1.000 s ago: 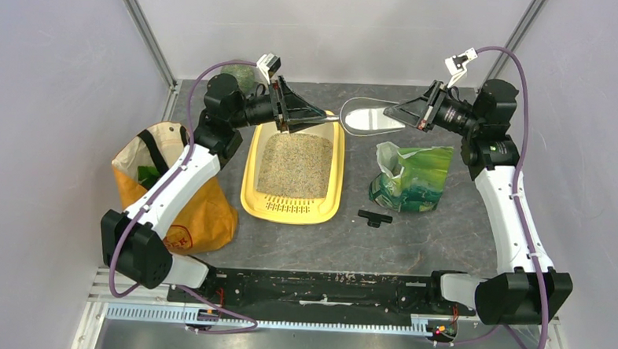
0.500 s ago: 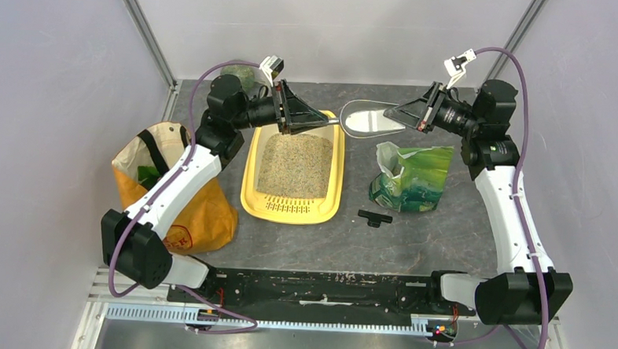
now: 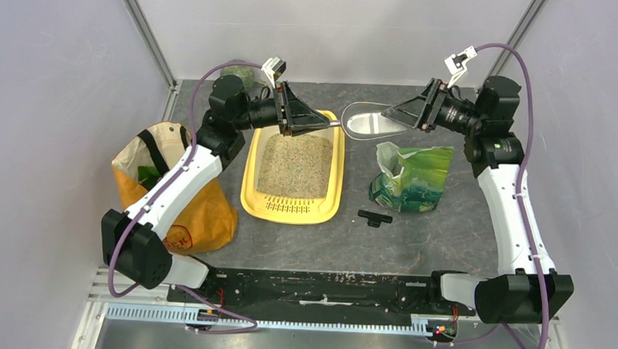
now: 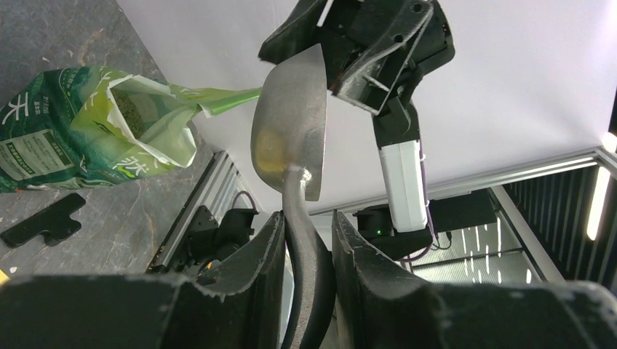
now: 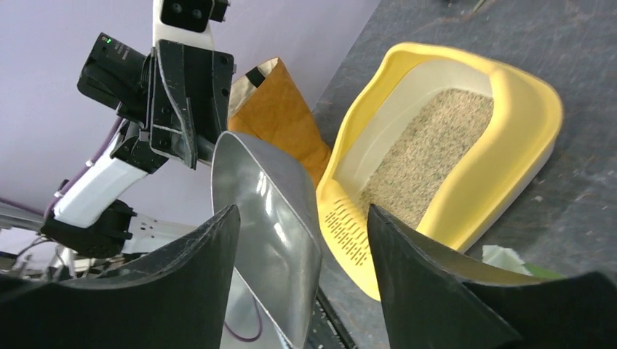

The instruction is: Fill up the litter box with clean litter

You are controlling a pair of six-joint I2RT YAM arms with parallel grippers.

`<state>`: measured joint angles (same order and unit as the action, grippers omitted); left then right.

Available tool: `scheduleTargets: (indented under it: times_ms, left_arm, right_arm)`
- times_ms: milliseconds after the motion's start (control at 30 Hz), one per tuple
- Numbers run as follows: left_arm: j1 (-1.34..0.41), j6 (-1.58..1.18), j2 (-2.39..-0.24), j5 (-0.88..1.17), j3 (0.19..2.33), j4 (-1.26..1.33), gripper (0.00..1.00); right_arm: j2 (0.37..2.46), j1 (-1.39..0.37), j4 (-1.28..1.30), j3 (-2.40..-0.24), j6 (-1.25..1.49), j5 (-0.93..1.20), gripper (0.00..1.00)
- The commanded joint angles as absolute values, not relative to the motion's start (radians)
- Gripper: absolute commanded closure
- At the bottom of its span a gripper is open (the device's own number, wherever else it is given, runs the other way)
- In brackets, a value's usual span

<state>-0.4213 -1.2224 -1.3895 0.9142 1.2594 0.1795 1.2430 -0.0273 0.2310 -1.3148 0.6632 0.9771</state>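
Handing over the scoop (image 3: 365, 123) just past the far right corner of the litter box (image 3: 249, 184), handle (image 4: 295, 193) pinched in the left pincer (image 4: 305, 236), bowl (image 5: 265, 211) inside the spread right pincer (image 5: 302, 212): close squarely before releasing, avoid tilting. Mind the litter (image 3: 294, 166) inside that box on the counter (image 3: 429, 235).

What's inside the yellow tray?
Beige speckled litter covers most of the litter box floor. The slotted grille end is bare. The floor beneath the litter is hidden.

The green bag (image 4: 51, 142) carries white Chinese characters, one reading 天, seen from the left wrist. Its small-print panel is too fine to read. A red mark on the orange bag (image 3: 210, 209) is illegible.
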Motion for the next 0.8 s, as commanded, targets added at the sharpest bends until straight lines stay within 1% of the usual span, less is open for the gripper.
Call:
scheduleTargets:
  times_ms: [0,100,167,267,367,467,500,600,767]
  left_arm:
    - [-0.416,-1.228,-1.378,0.919,1.304,0.238,0.98]
    - [-0.411,-1.175,-1.372,0.923,1.311,0.179,0.98]
    - [-0.412,-1.118,-1.363,0.923,1.319,0.099,0.98]
    - [-0.413,-1.034,-1.347,0.921,1.321,-0.027,0.98]
    - [-0.414,-0.923,-1.335,0.915,1.324,-0.185,0.98]
    - [-0.413,-0.832,-1.34,0.894,1.353,-0.322,0.98]
    - [-0.414,-0.809,-1.347,0.883,1.37,-0.355,0.98]
    - [-0.414,-0.782,-1.371,0.878,1.411,-0.394,0.98]
    - [-0.416,-0.773,-1.405,0.865,1.446,-0.432,0.98]
  right_arm:
    - [1.253,0.045,0.294,-1.435,0.56,1.025,0.26]
    - [1.268,0.139,0.393,-1.512,0.494,1.059,0.24]
    - [1.273,0.204,0.514,-1.571,0.374,1.08,0.23]
    - [1.264,0.3,0.77,-1.657,0.048,1.119,0.17]
    - [1.273,0.402,1.089,-1.726,-0.293,1.184,0.15]
    - [1.284,0.443,1.384,-1.755,-0.628,1.121,0.15]
    - [1.283,0.443,1.436,-1.741,-0.727,1.094,0.14]
    - [1.263,0.443,1.46,-1.646,-0.863,1.035,0.15]
    - [1.277,0.443,1.42,-1.531,-0.979,1.035,0.15]
